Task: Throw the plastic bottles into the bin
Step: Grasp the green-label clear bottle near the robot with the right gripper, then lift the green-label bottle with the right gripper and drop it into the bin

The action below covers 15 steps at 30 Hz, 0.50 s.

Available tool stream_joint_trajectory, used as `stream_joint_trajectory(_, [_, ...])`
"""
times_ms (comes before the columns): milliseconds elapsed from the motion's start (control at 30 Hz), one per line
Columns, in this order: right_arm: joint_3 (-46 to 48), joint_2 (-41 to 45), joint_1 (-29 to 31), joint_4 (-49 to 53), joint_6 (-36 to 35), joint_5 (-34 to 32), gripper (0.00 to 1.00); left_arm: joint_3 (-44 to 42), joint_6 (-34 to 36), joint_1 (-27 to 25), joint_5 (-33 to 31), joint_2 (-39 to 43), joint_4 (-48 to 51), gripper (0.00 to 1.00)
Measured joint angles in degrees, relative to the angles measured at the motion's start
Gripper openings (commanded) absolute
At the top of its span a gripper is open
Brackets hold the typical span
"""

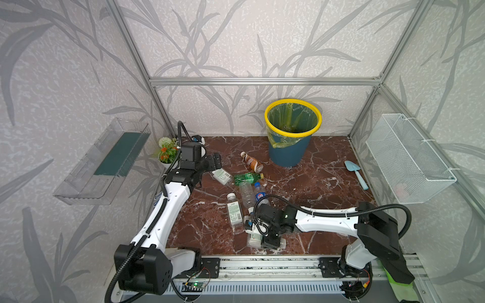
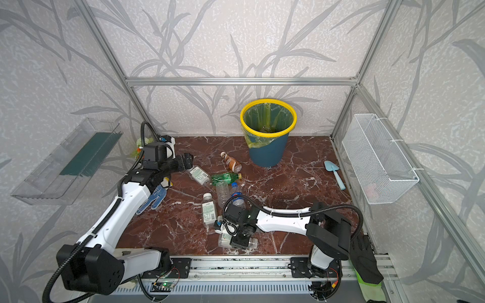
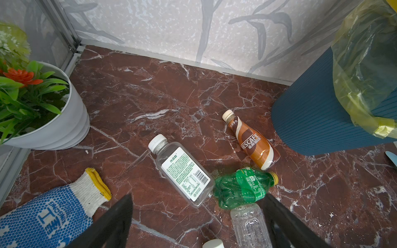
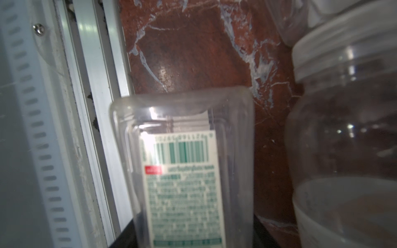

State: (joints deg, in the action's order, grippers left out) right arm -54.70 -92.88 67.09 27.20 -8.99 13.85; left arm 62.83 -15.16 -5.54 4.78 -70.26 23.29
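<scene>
Two end effectors, one bin, at least eight plastic bottles (image 1: 246,192), all lying flat on the table (image 1: 315,183). Nearest: right end effector (image 1: 270,241) straddles a clear square bottle (image 4: 182,171) by the front rail (image 1: 262,265), long axis left-right, base left; can't tell if it's clamped. Round clear bottle (image 4: 343,139) just beside. Mid-table: white-capped bottle (image 1: 233,211) runs near-far; green bottle (image 1: 246,178) left-right, cap right. Left end effector (image 1: 216,161) wide open, empty. Brown bottle (image 1: 252,161) lies diagonal near the upright bin (image 1: 286,154) at the back wall.
</scene>
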Motion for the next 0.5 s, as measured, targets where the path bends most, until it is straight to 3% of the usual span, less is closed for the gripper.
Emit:
stream_joint_trajectory(233, [0.0,5.4,0.0,0.0,0.1,-2.4,0.46,0.0,0.0,0.0,0.0,0.0,0.0,0.94])
stream_joint_trajectory(500, [0.1,19.5,-2.2,-3.1,0.4,-10.4,0.47,0.0,0.0,0.0,-0.2,0.0,0.0,0.94])
